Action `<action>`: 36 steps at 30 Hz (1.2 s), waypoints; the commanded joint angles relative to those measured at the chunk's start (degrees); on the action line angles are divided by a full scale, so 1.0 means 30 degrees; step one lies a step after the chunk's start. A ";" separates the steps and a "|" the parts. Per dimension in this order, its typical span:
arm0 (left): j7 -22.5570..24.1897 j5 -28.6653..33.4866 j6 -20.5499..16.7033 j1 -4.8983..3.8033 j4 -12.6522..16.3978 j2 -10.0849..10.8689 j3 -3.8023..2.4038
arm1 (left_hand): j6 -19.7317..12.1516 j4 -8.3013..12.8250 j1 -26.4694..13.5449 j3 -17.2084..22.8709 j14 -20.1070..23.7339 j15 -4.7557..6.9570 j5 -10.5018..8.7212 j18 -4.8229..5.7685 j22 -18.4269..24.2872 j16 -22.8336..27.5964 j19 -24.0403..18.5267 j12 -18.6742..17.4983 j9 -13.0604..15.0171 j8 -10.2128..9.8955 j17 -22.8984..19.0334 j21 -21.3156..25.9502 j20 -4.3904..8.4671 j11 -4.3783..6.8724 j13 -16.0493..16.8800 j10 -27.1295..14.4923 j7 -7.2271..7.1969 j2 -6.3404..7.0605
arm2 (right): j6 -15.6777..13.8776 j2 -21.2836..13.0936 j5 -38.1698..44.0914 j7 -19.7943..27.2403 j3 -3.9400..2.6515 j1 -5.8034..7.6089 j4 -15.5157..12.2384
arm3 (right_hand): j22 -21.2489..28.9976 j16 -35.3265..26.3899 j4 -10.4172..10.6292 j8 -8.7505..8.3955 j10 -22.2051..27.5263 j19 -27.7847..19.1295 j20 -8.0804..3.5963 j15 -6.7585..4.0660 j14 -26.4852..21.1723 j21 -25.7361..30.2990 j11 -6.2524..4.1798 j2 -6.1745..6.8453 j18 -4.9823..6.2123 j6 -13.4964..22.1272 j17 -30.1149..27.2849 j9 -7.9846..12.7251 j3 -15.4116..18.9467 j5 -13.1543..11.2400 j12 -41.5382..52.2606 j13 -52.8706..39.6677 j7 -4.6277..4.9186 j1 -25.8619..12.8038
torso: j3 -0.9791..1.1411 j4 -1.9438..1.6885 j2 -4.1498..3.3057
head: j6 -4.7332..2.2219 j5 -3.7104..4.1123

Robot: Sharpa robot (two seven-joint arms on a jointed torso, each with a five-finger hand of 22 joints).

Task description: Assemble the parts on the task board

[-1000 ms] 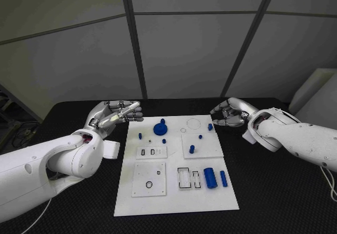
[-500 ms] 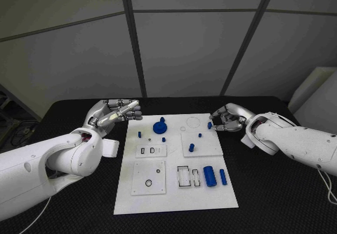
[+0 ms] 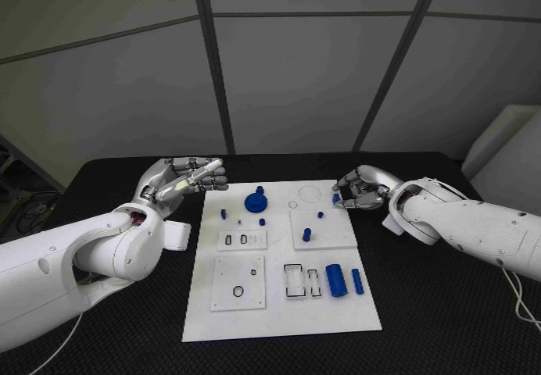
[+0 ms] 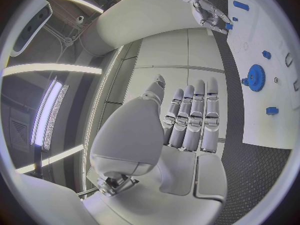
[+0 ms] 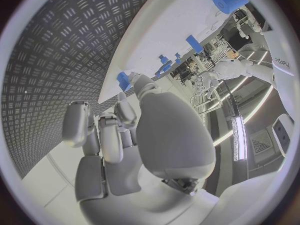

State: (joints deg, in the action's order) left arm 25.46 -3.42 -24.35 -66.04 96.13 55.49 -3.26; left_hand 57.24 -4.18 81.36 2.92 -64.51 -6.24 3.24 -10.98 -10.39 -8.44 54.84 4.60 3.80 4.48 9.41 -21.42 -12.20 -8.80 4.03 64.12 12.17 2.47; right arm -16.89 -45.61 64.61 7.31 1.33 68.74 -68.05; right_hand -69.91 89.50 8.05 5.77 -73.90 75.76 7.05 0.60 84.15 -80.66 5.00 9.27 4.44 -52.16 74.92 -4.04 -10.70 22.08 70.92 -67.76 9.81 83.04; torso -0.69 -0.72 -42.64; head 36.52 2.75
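Silver fingers of the right hand (image 3: 359,191) close around a small blue peg (image 3: 337,200) at the task board's (image 3: 282,312) far right corner, apparently to lift it; the left hand (image 3: 184,181) waits beside the board, open and empty.

Dim head view, evenly lit, soft shadows on the black table (image 3: 439,312); wrist views fisheye-bent, ceiling strip lights glaring.
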 commanded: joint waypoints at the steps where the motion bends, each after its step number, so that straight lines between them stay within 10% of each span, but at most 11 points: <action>1: 0.0024 -0.0130 0.0243 -0.0022 -0.0001 -0.0031 -0.0015 | 0.0106 0.0101 -0.0040 -0.0014 -0.0013 -0.0015 -0.0104 0.0237 0.0018 0.0101 -0.0127 -0.0026 -0.0012 -0.0066 0.0022 0.0128 -0.0043 -0.0016 -0.0021 0.0078 -0.0009 -0.0086 | 0.0326 0.0134 0.0336 -0.0149 -0.0004 0.0020 0.0094 | -0.0041 -0.0033 0.0048 0.0150 -0.0206 0.0073 0.0028 0.0063 0.1817 -0.0006 -0.0061 -0.0225 -0.0047 -0.0261 0.4485 -0.0044 0.0113 -0.0077 0.0146 -0.0076 0.0015 -0.0106 | -0.0010 0.0004 -0.0003 | 0.0018 -0.0005; 36: -0.0094 -0.0130 0.0234 -0.0021 0.0020 -0.0020 -0.0017 | 0.0071 0.0128 -0.0029 -0.0010 -0.0024 -0.0022 -0.0103 0.0233 0.0019 0.0117 -0.0143 -0.0084 -0.0021 -0.0103 0.0035 0.0137 -0.0048 -0.0037 -0.0043 0.0017 0.0010 -0.0123 | 0.0600 0.0316 0.0704 -0.0470 -0.0006 0.0010 0.0289 | -0.0374 0.0034 0.0024 0.0620 -0.0628 0.0334 -0.0099 -0.0092 0.1864 -0.0163 -0.0251 -0.0804 -0.0112 -0.1313 0.4671 -0.0150 -0.0032 -0.0515 0.0624 -0.0580 -0.0195 -0.0003 | 0.0002 0.0019 0.0028 | 0.0190 0.0101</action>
State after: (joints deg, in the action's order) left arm 25.05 -3.42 -24.27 -66.03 96.12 55.46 -3.27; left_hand 57.24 -4.18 81.36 2.92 -64.51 -6.24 3.23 -10.98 -10.39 -8.44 54.84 4.60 3.80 4.48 9.44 -21.20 -12.20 -8.81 3.96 64.11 12.17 2.48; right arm -15.42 -44.70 66.38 5.84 1.32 68.69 -67.03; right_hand -70.98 89.50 8.05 7.47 -75.36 76.40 6.85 0.60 84.15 -80.89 4.39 7.21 4.43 -55.67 74.91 -4.42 -10.71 20.79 72.49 -69.45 9.23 82.93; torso -0.68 -0.63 -42.54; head 37.07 3.00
